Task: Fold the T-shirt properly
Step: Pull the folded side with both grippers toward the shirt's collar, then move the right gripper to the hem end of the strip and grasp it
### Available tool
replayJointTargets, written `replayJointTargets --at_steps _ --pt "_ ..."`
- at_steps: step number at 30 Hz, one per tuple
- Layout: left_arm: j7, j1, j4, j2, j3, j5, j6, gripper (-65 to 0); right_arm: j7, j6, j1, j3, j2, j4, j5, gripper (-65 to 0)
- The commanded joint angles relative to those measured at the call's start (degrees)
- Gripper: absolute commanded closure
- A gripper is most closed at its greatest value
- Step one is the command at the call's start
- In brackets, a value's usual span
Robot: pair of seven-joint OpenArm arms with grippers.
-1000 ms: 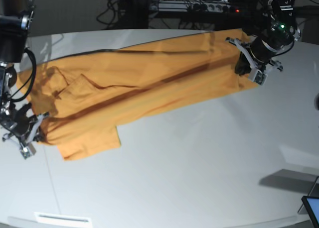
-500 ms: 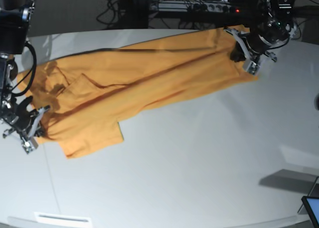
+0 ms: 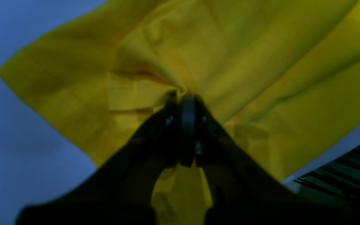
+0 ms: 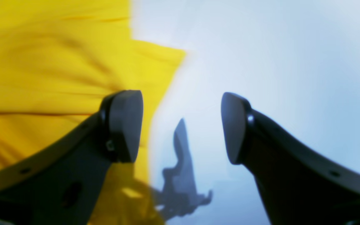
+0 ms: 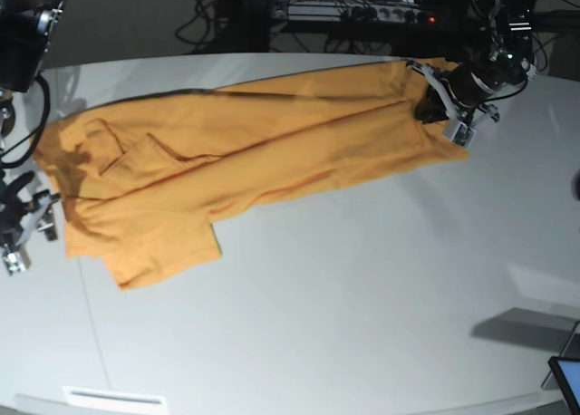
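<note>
Near the white desk's (image 5: 362, 324) left edge, the right gripper (image 4: 181, 125) stands open, clear of the large orange-yellow cloth T-shirt (image 5: 254, 161) spread across the far half. At the far right corner, the left gripper (image 3: 184, 100) pinches its hem; release gently, keeping the fold flat.

T-shirt (image 5: 245, 161) spread across the table (image 5: 362, 297) — cables (image 5: 362, 16) behind the far edge

Your base view looks down on the whole table (image 5: 344, 324); both wrist views sit close, sharing the T-shirt (image 5: 245, 152) edges.
</note>
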Motion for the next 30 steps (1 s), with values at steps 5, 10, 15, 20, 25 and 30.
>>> replayJointTargets --at_steps 5,10,15,20,25,30 --pt "2.8 -0.9 -2.2 -0.3 0.1 2.3 0.6 -0.2 0.9 0.2 2.5 -1.3 -1.1 3.4 0.8 -39.6" --pt "2.8 -0.9 -2.2 -0.3 0.2 2.3 0.6 -0.2 1.3 0.2 7.7 -8.4 -2.5 -1.4 0.7 -39.3" --pt "2.8 -0.7 -1.8 -0.3 0.1 2.3 0.6 -0.2 5.5 0.2 13.3 -11.7 -3.5 -13.1 0.6 -39.2" --pt "2.8 -0.5 -2.0 -0.4 -0.1 2.3 0.6 -0.2 9.4 0.2 16.5 -13.8 -3.9 -21.1 0.6 -39.2" --pt "2.8 -0.8 -2.4 -0.4 0.0 2.3 0.6 -0.2 14.2 0.2 17.4 -18.0 -4.6 -25.1 0.6 -39.2" --pt "2.8 -0.5 -2.3 -0.4 0.1 2.3 0.6 -0.2 19.4 0.2 22.2 -19.8 -5.1 -35.9 0.6 -39.2"
